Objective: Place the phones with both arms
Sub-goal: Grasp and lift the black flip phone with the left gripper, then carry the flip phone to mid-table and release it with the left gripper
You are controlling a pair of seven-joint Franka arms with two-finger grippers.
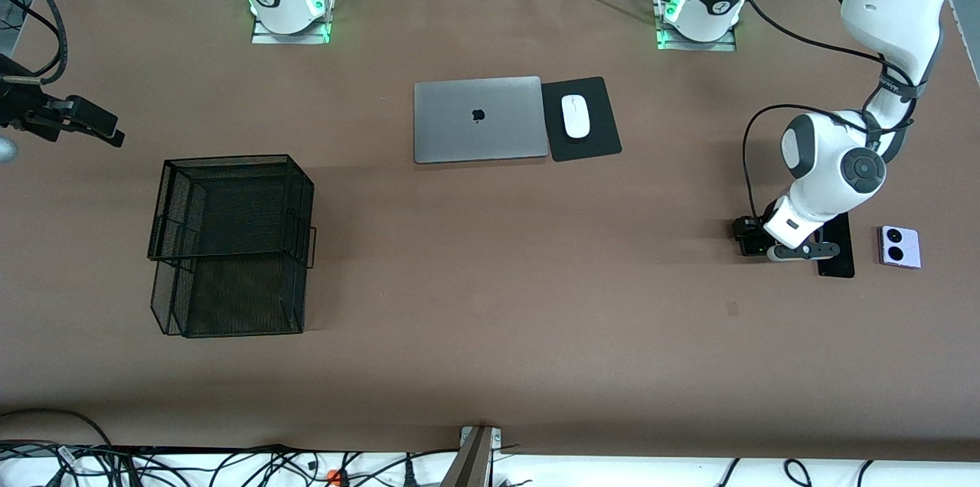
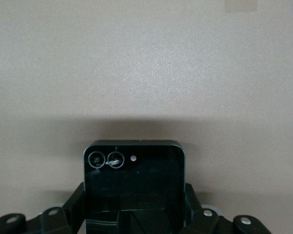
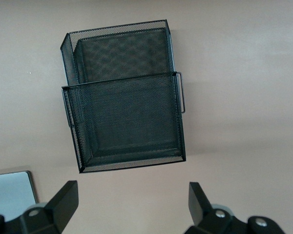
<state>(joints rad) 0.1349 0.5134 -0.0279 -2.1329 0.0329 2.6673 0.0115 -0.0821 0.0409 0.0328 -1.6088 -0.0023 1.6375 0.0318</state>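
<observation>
In the left wrist view the squarish black folded phone (image 2: 133,185) sits between the fingers (image 2: 74,204) of my left gripper (image 2: 134,214), which press on its two sides. In the front view the left gripper (image 1: 800,250) is low at the table toward the left arm's end and hides that phone. The long slim black slab (image 1: 838,250) lies right beside it, partly under the arm. The lilac phone (image 1: 899,246) with two dark lenses lies beside the slab, nearer the table's end. My right gripper (image 1: 96,125) hangs open and empty over the right arm's end; it shows in its wrist view (image 3: 132,204).
A black wire-mesh two-tier basket (image 1: 230,242) stands toward the right arm's end and also shows in the right wrist view (image 3: 124,97). A closed grey laptop (image 1: 478,119), a white mouse (image 1: 576,116) and its black pad (image 1: 601,141) lie mid-table near the bases.
</observation>
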